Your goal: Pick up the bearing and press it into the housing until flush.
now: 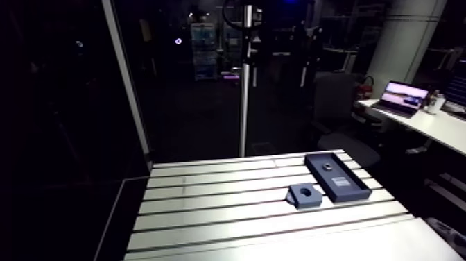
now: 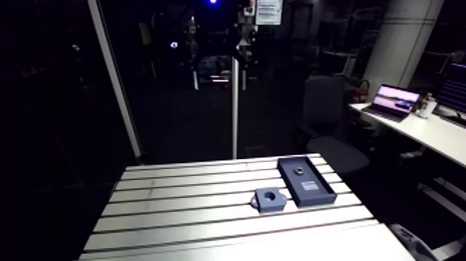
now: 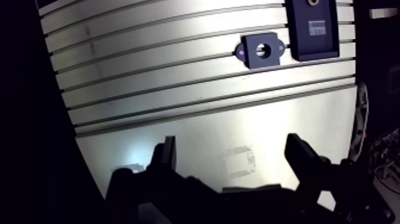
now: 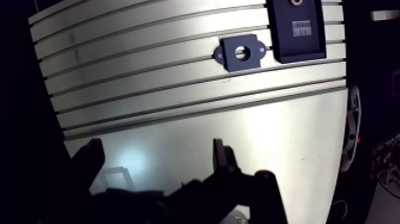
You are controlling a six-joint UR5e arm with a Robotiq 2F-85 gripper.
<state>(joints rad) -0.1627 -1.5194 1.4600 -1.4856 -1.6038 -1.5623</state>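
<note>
1. I count one gripper [image 3: 232, 143], one housing [image 3: 260, 51], one tray [image 3: 312, 47] and one bearing [image 1: 324, 166], all at one slotted table [image 1: 222, 215].
2. Nearest is the gripper. In the wrist view its two fingers [image 3: 168, 155] are spread wide apart and hold nothing. It hangs over the smooth near part of the table.
3. Only bare table lies between the gripper and the housing.
4. Farther off, on the right side of the table, the housing lies flat with its round hole facing up.
5. Just beside it, to the right and a little farther, is the dark tray.
6. The bearing, a small ring, sits in the far end of the tray. A pale label [image 3: 316, 27] lies in the tray nearer than the bearing.
</note>
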